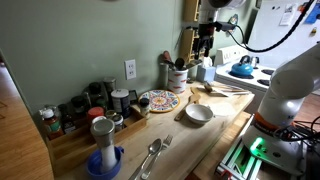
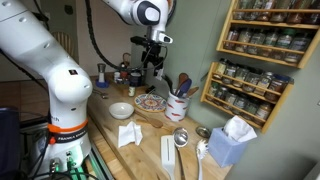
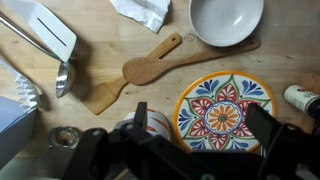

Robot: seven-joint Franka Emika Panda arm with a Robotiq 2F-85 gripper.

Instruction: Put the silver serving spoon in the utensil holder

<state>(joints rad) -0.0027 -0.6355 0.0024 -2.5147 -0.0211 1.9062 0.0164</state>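
silver serving spoon [image 2: 181, 140] – lies flat on the wooden counter [image 2: 150, 150], bowl end nearer the holder, handle pointing away | utensil holder [image 2: 178, 104] – pale cream cylindrical crock, upright, wooden utensils sticking out of its top, well apart from the spoon

Matt wooden spatula [image 3: 150, 68], glossy white ceramic bowl [image 3: 227, 18], shiny metal serving spoon [image 3: 62, 78].

On worktop: one white bowl [image 3: 226, 20], one patterned plate [image 3: 224, 108], one utensil holder [image 2: 177, 106], one tissue box [image 2: 232, 143], one crumpled napkin [image 2: 127, 135]. On wall: one socket [image 1: 130, 69].
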